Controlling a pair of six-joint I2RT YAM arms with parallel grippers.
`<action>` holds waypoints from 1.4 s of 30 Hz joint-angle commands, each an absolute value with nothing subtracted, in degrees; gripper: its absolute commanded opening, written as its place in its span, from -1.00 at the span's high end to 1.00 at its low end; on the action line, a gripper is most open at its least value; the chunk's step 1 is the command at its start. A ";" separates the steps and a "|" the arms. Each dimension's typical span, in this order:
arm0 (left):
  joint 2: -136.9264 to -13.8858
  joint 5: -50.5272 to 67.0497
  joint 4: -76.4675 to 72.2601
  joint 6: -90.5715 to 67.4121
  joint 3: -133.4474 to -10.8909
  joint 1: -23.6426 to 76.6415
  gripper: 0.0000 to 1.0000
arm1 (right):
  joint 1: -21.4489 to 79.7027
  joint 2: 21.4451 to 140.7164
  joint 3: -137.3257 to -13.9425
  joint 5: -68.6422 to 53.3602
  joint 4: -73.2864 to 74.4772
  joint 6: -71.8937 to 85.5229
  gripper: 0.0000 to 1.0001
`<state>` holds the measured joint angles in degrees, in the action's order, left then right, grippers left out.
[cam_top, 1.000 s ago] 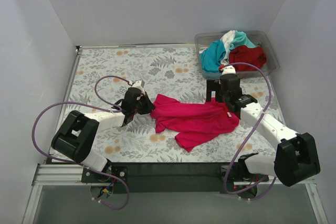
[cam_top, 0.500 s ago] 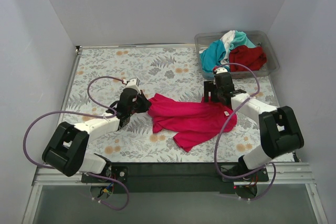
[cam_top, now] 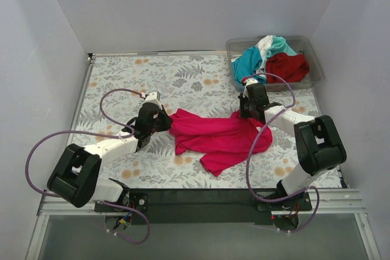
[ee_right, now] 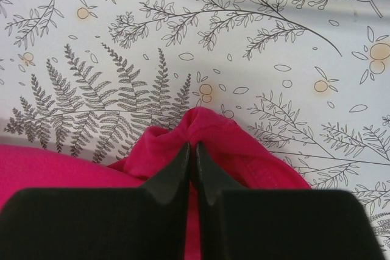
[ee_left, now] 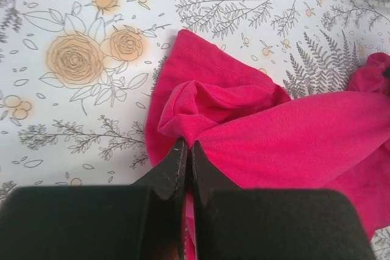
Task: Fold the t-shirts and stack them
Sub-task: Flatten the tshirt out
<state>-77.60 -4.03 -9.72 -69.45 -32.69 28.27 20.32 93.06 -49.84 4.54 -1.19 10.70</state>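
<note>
A magenta-pink t-shirt (cam_top: 219, 137) lies crumpled across the middle of the flowered table. My left gripper (cam_top: 166, 119) is shut on a pinched fold at the shirt's left end (ee_left: 201, 114). At the shirt's far right corner my right gripper (cam_top: 251, 109) is shut on another bunched fold (ee_right: 213, 135). Both sets of jaws press together with pink cloth squeezed between them. A teal t-shirt (cam_top: 248, 65), a white one (cam_top: 264, 45) and a dark red one (cam_top: 287, 65) lie heaped in the bin.
The clear plastic bin (cam_top: 314, 59) stands at the back right corner of the table, just behind my right gripper. Grey walls close in the table on the left, back and right. Purple cables loop over both arms.
My right gripper has moved down and slightly left to the shirt's far right corner and closed on it. The left gripper has kept its hold and shifted slightly left.
</note>
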 commanded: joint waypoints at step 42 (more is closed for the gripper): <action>-37.17 -3.07 18.02 -62.67 -68.91 29.27 1.00 | 43.95 47.90 -82.53 1.85 13.71 3.34 0.97</action>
